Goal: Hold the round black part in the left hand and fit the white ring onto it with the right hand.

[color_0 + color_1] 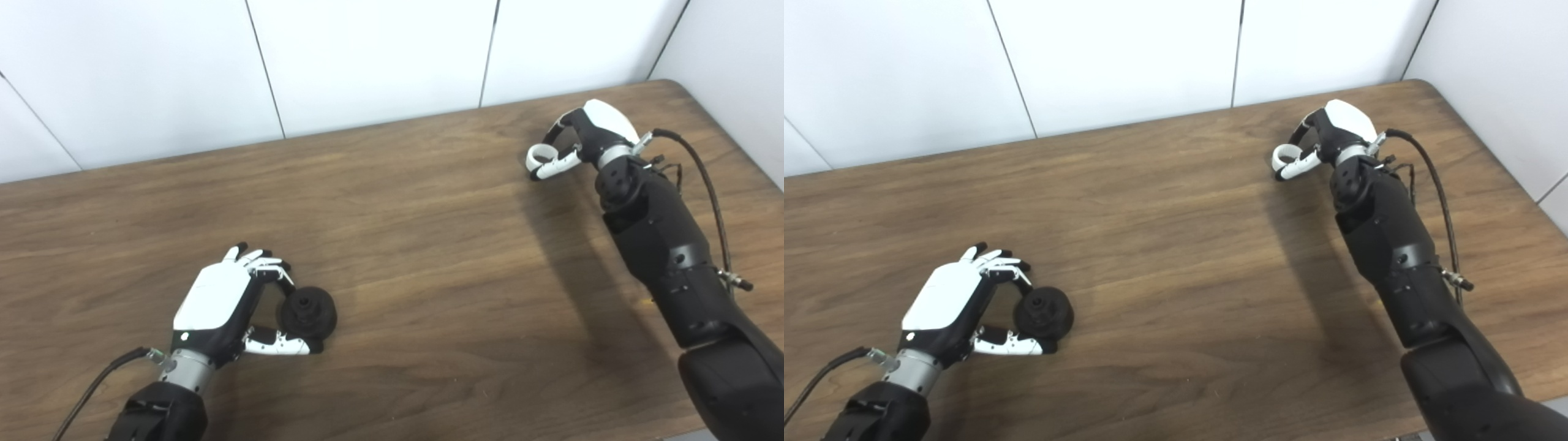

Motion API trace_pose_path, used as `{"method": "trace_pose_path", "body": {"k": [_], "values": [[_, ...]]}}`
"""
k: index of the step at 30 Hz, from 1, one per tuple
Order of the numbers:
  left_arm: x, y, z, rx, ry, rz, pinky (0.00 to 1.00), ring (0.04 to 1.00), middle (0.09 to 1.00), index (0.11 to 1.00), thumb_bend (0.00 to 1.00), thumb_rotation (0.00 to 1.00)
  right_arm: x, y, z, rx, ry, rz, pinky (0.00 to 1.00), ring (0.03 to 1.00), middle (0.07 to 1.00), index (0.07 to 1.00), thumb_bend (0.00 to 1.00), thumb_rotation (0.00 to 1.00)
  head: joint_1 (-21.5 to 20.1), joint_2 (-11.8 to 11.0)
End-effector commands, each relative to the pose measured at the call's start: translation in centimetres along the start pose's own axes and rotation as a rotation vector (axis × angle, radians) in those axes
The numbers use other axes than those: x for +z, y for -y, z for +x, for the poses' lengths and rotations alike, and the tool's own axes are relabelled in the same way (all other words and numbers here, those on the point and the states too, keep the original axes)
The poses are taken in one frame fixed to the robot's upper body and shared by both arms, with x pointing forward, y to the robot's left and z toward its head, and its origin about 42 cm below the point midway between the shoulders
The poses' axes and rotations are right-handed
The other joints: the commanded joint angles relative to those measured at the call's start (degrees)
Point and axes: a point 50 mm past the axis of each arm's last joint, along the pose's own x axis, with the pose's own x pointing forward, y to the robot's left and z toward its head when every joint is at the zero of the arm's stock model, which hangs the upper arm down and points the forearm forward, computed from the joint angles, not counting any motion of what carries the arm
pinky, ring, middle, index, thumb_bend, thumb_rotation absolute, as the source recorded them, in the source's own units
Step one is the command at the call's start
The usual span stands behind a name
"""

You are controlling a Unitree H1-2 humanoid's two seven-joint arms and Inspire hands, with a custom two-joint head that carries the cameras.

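Near the front left of the wooden table (416, 202), the round black part (308, 312) rests on the wood, its raised hub facing up and toward the camera. The robot's left hand (229, 303) curls around it from the left: the thumb (278, 346) lies along the part's near edge and the fingers (269, 266) arch over its far side, fingertips touching or just short of the rim. Whether the part is truly pinched or only cradled cannot be told from either head view, and it does not appear lifted off the surface. The left arm enters from the bottom left corner, a black cable trailing beside the wrist.

Well apart, toward the far right of the table, the right hand (1326, 139) holds the white ring (1283, 156) pinched between its thumb and curled fingers. The ring is held roughly flat, its opening partly visible, at the hand's left side and close above the tabletop; whether it touches the wood is unclear. The right arm (1396, 257) stretches in from the bottom right corner, black-sleeved, with a cable looping along its outer side, and casts a long shadow across the wood to its left.

White wall panels (367, 55) rise behind the table's far edge.
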Motion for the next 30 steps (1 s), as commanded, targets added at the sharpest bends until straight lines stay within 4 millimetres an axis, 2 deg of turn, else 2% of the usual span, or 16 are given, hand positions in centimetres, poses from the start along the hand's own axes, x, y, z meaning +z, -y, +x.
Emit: {"method": "trace_pose_path", "body": {"k": [1,17,21,30], "values": [[-0.1,-1.4,0.2,0.034,0.015,0.036,1.0,0.892,0.777,0.485,0.52,0.05,0.5,2.5,0.3,-0.089,0.039,-0.01,0.99,0.952,0.858,0.488,0.52,0.13,0.0,0.1],[0.0,-1.4,0.4,0.034,0.016,0.044,1.0,0.894,0.779,0.484,0.52,0.05,0.4,2.6,-0.2,-0.086,0.074,-0.019,0.99,0.955,0.849,0.488,0.52,0.13,0.3,0.1],[0.2,-1.4,0.4,0.033,0.015,0.046,1.0,0.893,0.779,0.485,0.52,0.05,2.3,2.9,-1.6,-0.081,0.169,-0.067,1.0,0.965,0.866,0.489,0.52,0.13,1.0,0.2],[1.0,-1.2,0.5,0.036,0.022,0.04,1.0,0.888,0.773,0.484,0.52,0.05,8.9,2.7,-6.4,-0.035,0.4,-0.082,0.99,0.972,0.859,0.487,0.52,0.13,3.1,1.0]]}}
